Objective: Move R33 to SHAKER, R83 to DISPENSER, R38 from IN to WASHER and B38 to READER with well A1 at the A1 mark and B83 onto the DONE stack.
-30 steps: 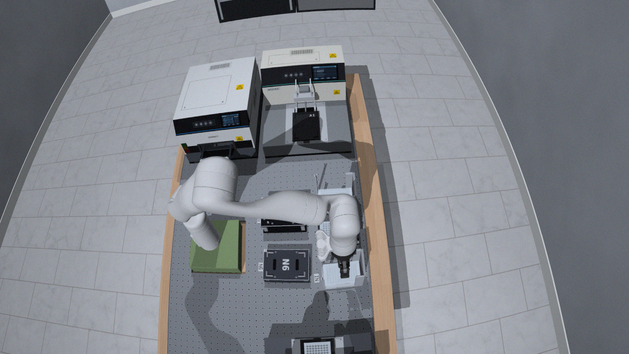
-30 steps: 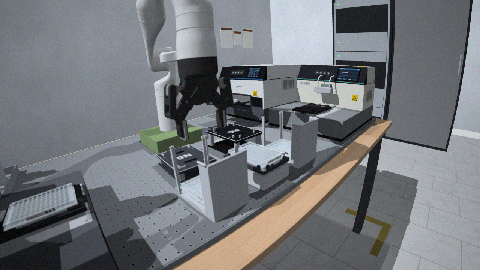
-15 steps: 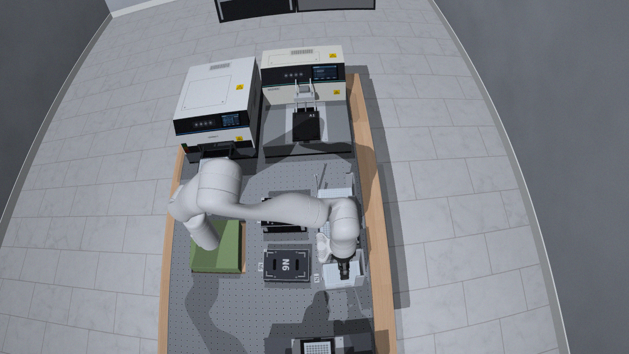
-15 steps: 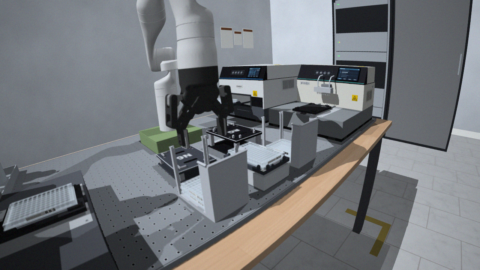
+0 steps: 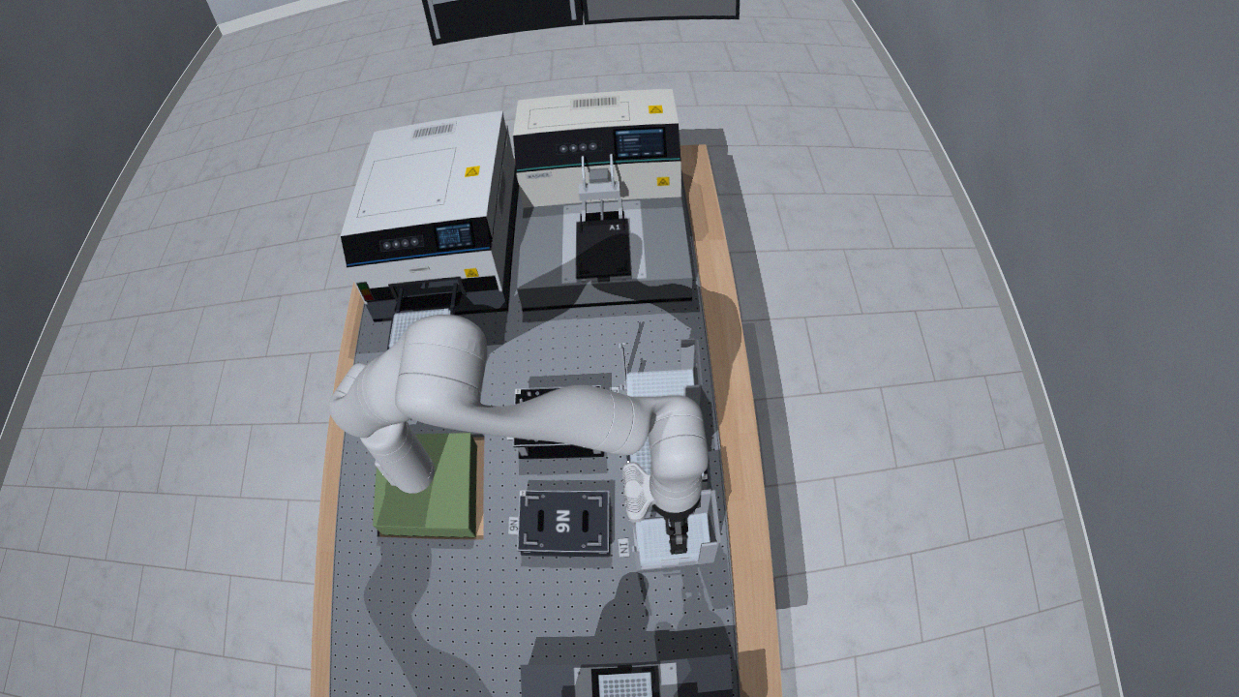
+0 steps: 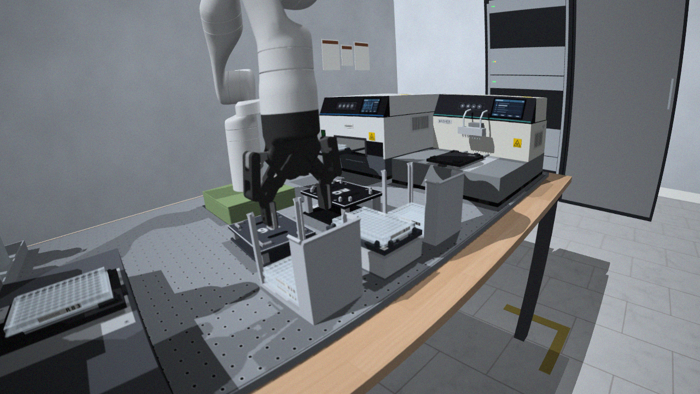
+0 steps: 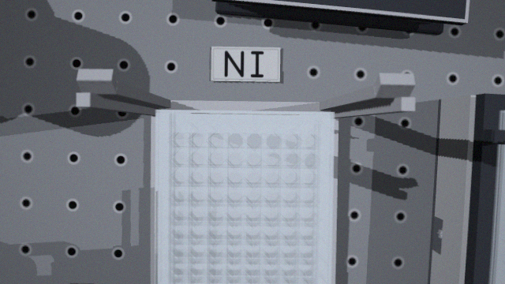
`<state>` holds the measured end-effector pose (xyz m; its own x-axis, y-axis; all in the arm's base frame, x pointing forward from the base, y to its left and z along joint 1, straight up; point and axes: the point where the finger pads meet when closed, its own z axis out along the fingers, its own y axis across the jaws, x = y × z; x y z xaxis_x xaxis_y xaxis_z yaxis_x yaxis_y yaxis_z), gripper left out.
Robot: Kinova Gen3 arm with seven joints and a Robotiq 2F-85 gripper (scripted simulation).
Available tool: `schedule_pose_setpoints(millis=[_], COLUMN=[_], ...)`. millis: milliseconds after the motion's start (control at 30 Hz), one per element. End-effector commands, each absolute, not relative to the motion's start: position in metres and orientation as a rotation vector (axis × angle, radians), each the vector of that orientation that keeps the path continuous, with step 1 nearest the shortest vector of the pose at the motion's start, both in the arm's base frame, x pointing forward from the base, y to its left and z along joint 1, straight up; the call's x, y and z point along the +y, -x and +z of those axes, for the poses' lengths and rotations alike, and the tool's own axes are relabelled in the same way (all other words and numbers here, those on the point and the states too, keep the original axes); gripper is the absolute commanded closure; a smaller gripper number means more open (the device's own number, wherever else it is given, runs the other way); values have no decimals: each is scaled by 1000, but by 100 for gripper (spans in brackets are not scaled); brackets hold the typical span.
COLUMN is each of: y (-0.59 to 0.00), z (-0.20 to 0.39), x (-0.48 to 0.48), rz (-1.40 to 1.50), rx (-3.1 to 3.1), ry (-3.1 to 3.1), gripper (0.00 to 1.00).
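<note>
My gripper (image 6: 296,210) is open and empty. It hangs straight above the IN rack (image 6: 313,267), with its fingertips about level with the tops of the rack's posts. In the wrist view the top clear well plate (image 7: 245,197) of the IN stack lies right below, under the IN label (image 7: 245,64). The stack shows low in the rack. From above, the gripper (image 5: 677,537) is over the rack. The WASHER nest (image 5: 603,251) is black and holds no plate. Plate R83 (image 6: 58,299) lies on the DISPENSER at the near left.
The N6 nest (image 5: 562,520) is left of IN. Beyond IN stand the shaker with a clear plate (image 6: 377,227), the RG nest (image 6: 341,195) and the walled DONE rack (image 6: 443,206). The reader (image 5: 424,207) is at the back left. The arm stands on a green base (image 5: 429,485).
</note>
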<state>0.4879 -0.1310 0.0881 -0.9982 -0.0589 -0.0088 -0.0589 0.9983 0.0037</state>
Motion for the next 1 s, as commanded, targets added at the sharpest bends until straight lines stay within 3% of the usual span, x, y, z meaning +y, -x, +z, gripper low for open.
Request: schedule_pose_setpoints(millis=[0, 967], y=[-487, -487], z=[81, 48], x=[-131, -130], rz=[1, 2], rx=[3134, 3134], ry=[86, 86], gripper=[0, 0])
